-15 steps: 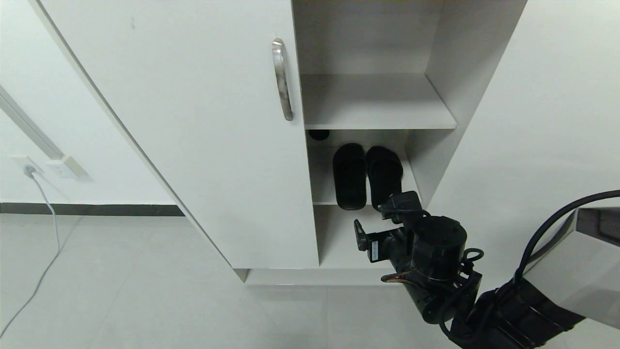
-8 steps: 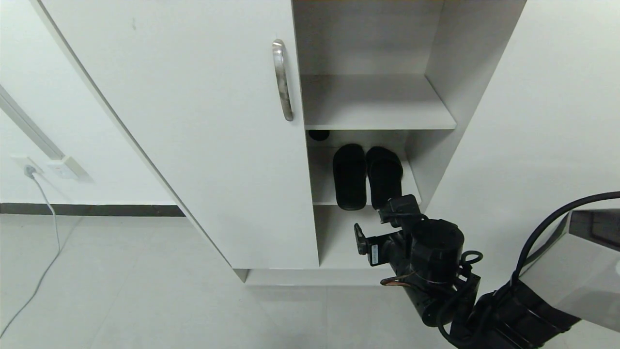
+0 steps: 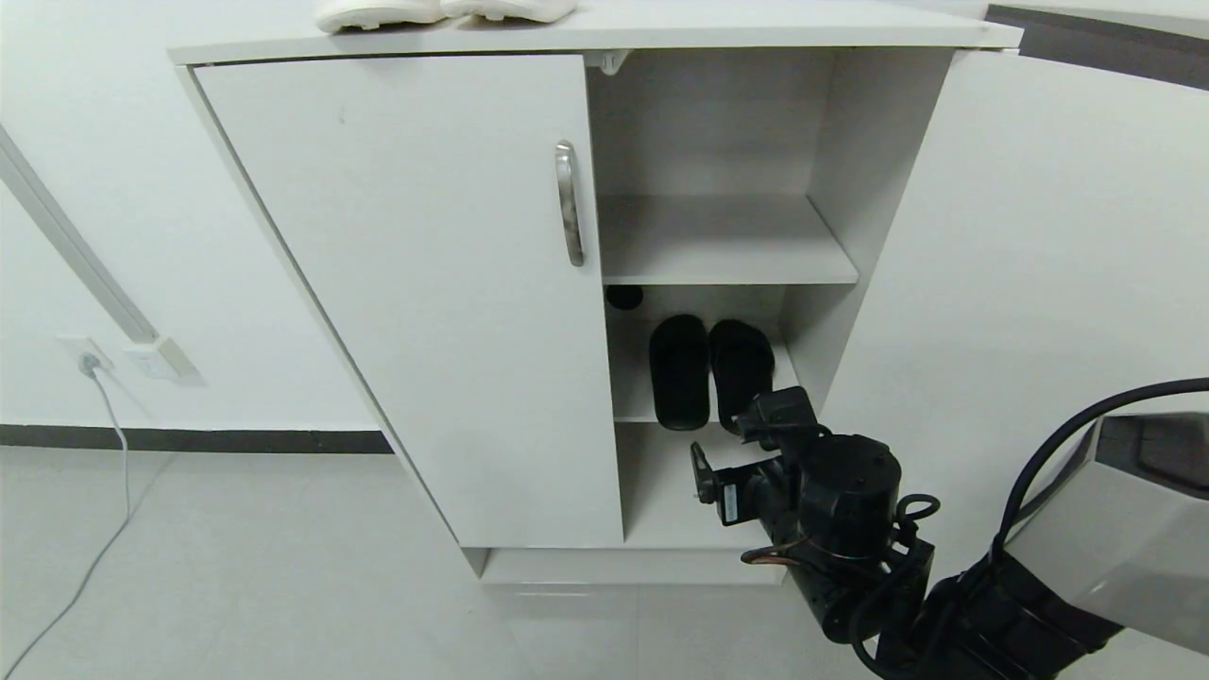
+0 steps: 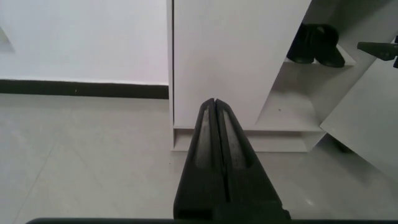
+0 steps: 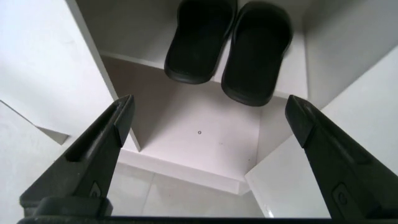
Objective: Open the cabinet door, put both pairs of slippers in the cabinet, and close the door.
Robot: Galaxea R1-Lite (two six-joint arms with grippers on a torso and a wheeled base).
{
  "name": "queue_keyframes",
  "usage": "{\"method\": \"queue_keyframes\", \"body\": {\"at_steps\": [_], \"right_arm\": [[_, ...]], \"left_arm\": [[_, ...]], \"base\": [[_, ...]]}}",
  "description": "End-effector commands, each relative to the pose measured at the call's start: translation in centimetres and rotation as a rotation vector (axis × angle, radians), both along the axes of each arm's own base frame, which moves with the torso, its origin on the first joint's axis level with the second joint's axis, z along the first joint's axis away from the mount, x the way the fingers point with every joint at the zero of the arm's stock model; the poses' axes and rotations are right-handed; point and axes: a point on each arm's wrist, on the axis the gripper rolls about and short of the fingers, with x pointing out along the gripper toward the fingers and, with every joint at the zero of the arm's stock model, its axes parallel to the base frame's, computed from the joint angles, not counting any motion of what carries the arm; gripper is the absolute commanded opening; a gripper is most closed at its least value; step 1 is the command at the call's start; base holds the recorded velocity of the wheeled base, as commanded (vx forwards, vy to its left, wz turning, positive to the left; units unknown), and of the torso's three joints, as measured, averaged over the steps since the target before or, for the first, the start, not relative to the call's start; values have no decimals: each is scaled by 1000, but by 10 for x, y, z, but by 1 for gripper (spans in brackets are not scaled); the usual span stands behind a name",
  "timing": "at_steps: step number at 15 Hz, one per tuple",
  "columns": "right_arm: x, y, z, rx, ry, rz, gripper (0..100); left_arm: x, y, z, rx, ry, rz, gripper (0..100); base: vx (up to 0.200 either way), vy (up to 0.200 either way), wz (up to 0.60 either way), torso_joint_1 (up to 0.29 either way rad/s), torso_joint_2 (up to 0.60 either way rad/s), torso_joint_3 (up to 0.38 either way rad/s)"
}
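Since the black slippers (image 3: 708,373) already lie side by side on the middle shelf (image 3: 631,413), just above and beyond the right gripper (image 3: 735,439), the head view suggests one pair is stowed. The white slippers (image 3: 444,9) come next. They rest on the cabinet top (image 3: 756,33), far above that gripper and to its left, so the next move calls for a high reach. The open door (image 3: 1020,264) stands to its right.

From the left wrist, the left gripper (image 4: 214,107) is pressed together and empty, low over the floor (image 4: 81,162).

From the right wrist, spread, empty jaws frame the bottom compartment. The black pair looks matte and rubbery, its near ends at the shelf's front edge.
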Motion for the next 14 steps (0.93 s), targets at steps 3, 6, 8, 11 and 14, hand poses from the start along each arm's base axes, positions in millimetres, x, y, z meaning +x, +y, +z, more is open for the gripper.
{"method": "queue_keyframes", "body": {"at_steps": [3, 6, 8, 11, 14], "right_arm": [[1, 0, -3, -3, 3, -3, 100], [1, 0, -3, -4, 4, -3, 100], [1, 0, -3, -4, 4, -3, 100], [1, 0, -4, -6, 5, -3, 100], [1, 0, -4, -6, 5, -3, 100]], "left_arm": [[0, 0, 0, 0, 1, 2, 0], [0, 0, 0, 0, 1, 2, 0], [0, 0, 0, -2, 1, 2, 0], [0, 0, 0, -2, 1, 2, 0], [0, 0, 0, -2, 1, 2, 0]], "base": [[0, 0, 0, 2, 2, 163], [0, 0, 0, 1, 1, 17], [0, 0, 0, 0, 0, 0], [0, 0, 0, 0, 0, 0], [0, 200, 0, 2, -2, 4]]}}
